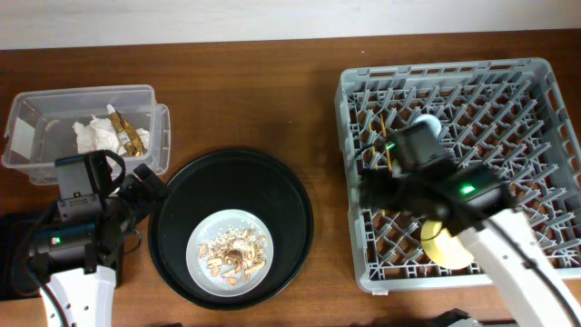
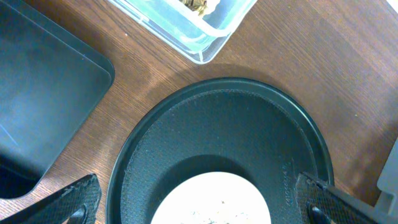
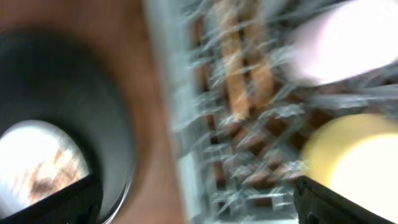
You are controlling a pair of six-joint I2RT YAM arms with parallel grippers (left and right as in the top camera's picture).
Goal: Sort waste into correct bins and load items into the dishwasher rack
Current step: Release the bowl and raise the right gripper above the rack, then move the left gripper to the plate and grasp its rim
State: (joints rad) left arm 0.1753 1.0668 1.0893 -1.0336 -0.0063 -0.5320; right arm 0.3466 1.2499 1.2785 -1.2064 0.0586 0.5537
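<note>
The pale plate (image 1: 229, 250) is lying inside the round black tray (image 1: 272, 182), and the tan food scraps (image 1: 234, 256) are sitting in a heap on it. I think this plate is the job in hand: the crumbs need a bin, and then the plate needs the rack.

The left gripper (image 1: 150, 186) is hanging just beside the round tray. Its fingers (image 2: 78, 196) are spread wide and are holding nothing. The right gripper (image 1: 368, 193) is hanging over the left edge of the dishwasher rack (image 1: 545, 109). Its fingers (image 3: 68, 202) are also wide apart and empty.

To do this well, one gripper should be pinching the plate by its rim, because the plate is lying flat and low. It should be lifting slowly and keeping the plate level, so no crumbs are spilling onto the table. Then it should be tipping the plate right over the shallow black tray (image 2: 43, 99), not beside it.

The clear tub (image 1: 36, 113) is holding the white napkins (image 1: 95, 136) and the gold wrapper (image 1: 132, 136). The yellow bowl (image 1: 445, 245), the chopsticks (image 3: 239, 74) and the light-blue cup (image 1: 427, 123) are resting in the rack. The right wrist picture is smeared, so the pale pink shape there is probably the pink cup (image 3: 342, 37).
</note>
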